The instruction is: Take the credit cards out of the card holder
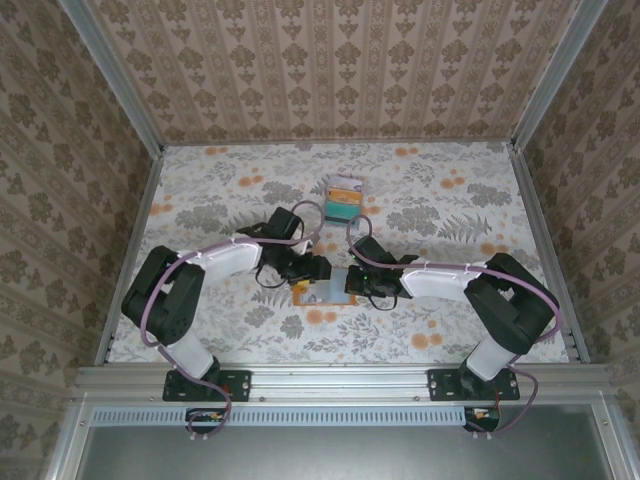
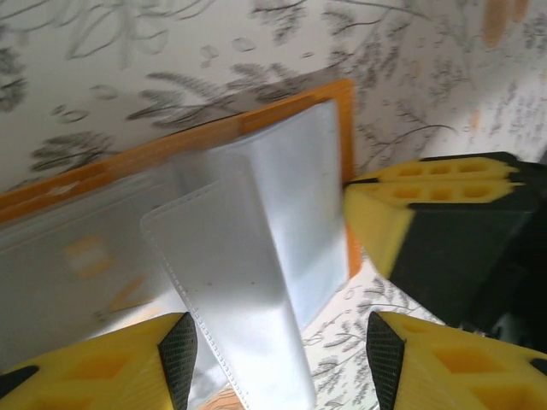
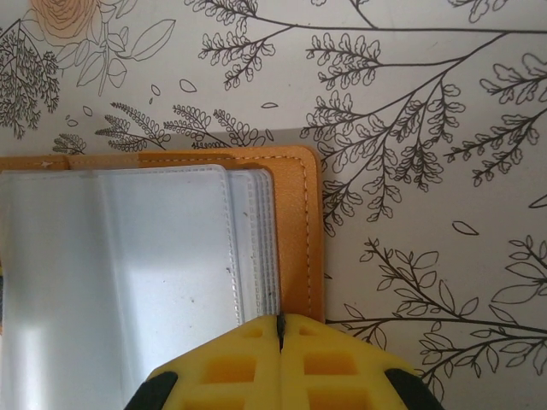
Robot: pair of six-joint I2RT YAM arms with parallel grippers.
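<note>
The card holder (image 1: 322,293) lies open on the floral table between both grippers, orange rim up, with clear pale sleeves (image 3: 128,273) inside. My left gripper (image 2: 282,363) is open, its jaws on either side of one sleeve page (image 2: 231,290) that stands lifted off the holder (image 2: 214,137). My right gripper (image 3: 279,329) is shut, and its tips rest on the near edge of the holder's (image 3: 295,231) orange border beside the sleeves. The sleeves on the right look empty, but a printed card shows on the left side. A small stack of credit cards (image 1: 344,198), teal, orange and whitish, lies farther back at the table's centre.
The right gripper's yellow and black finger (image 2: 427,222) sits close to the holder's right edge in the left wrist view. Patterned walls and metal rails (image 1: 140,230) enclose the table (image 1: 450,200). Both arms (image 1: 225,262) reach inward to the middle.
</note>
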